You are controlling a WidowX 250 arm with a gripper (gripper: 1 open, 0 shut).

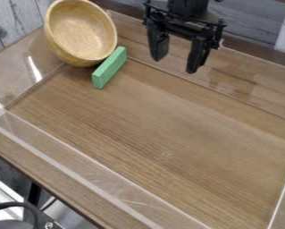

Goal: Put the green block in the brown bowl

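Observation:
The green block (109, 67) lies flat on the wooden table, a mint-green bar slanted just right of and below the brown bowl (80, 31). The bowl is round, light tan wood, tipped on its side at the upper left with its hollow facing the camera; the block's upper end is close to its rim. My gripper (178, 54) hangs above the table to the right of the block, black fingers pointing down, open with nothing between them. It is about a block's length away from the block.
A clear plastic wall (61, 170) rims the table along the front and left sides. The wooden tabletop (169, 134) stretches from the centre to the lower right. A pale wall and a white object stand behind the table's far edge.

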